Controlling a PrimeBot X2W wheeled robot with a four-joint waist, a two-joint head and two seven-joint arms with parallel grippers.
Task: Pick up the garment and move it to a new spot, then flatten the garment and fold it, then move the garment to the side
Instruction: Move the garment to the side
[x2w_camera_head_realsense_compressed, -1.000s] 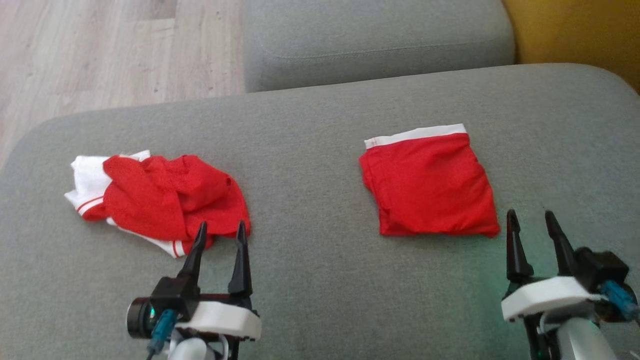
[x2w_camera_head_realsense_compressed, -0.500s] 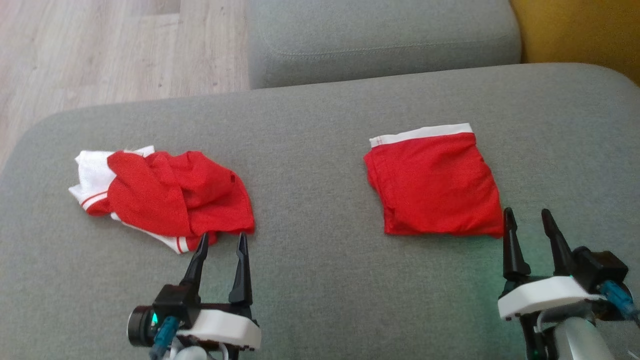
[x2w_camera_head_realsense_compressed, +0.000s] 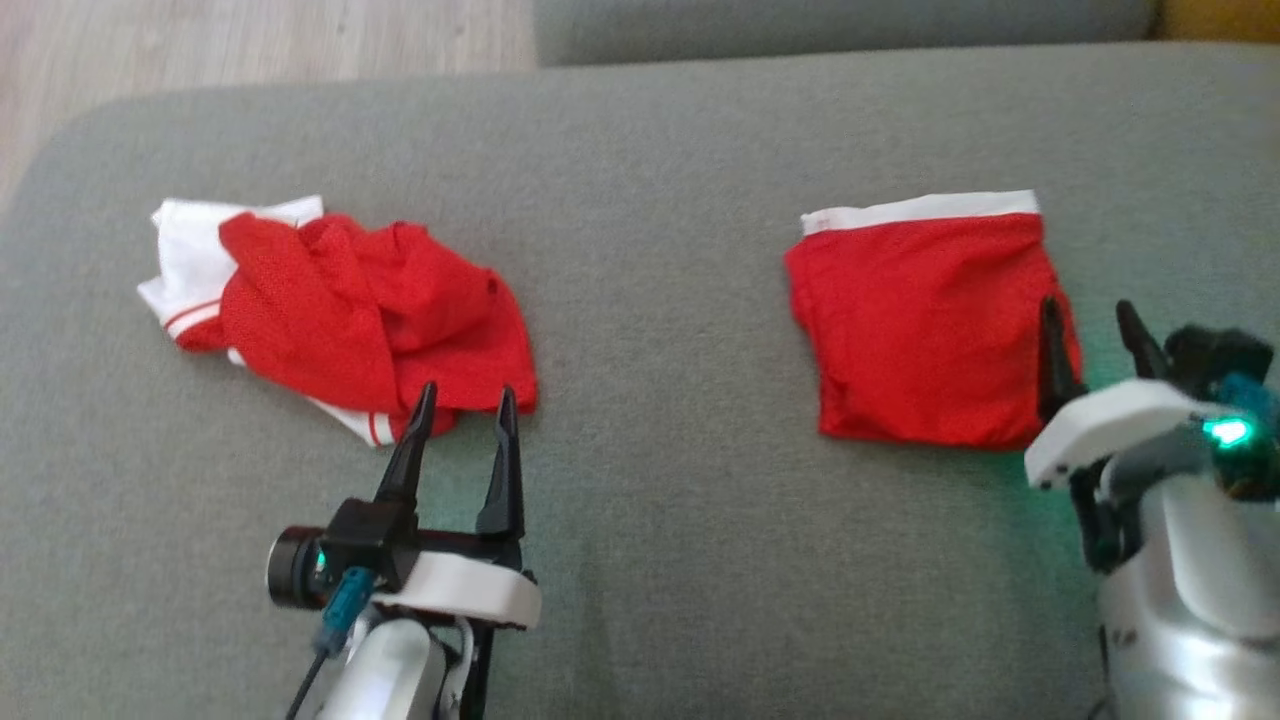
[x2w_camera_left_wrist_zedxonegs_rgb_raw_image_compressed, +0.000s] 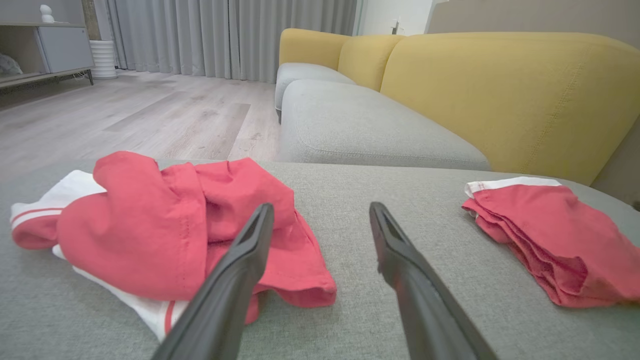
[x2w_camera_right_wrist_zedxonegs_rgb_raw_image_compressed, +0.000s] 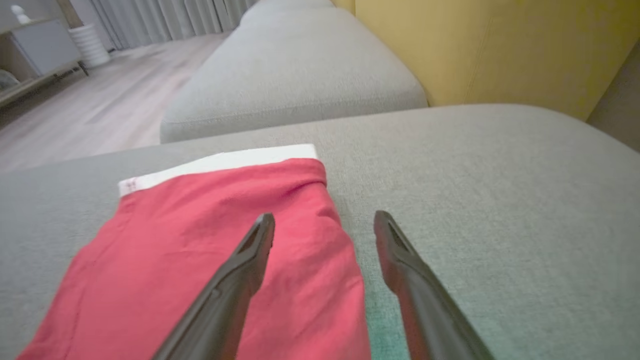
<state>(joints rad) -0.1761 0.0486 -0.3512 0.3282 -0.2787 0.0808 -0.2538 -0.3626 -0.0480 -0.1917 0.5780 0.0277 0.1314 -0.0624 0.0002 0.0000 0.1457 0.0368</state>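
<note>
Hands apart, right hand (x2w_camera_head_realsense_compressed: 1085, 303) moved forward — over edge of folded garment (x2w_camera_head_realsense_compressed: 920, 320); left hand (x2w_camera_head_realsense_compressed: 468, 389) at crumpled garment (x2w_camera_head_realsense_compressed: 350, 310)

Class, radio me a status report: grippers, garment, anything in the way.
Left gripper open, near crumpled garment. Right gripper open, at folded garment. Nothing held, nothing blocking.

The crumpled garment (x2w_camera_head_realsense_compressed: 370, 310) and the folded garment (x2w_camera_head_realsense_compressed: 920, 330) are made of matt red cloth. The sofa cushion (x2w_camera_head_realsense_compressed: 650, 520) is covered in coarse grey woven fabric. The floor (x2w_camera_head_realsense_compressed: 250, 40) is seen as pale wood.
</note>
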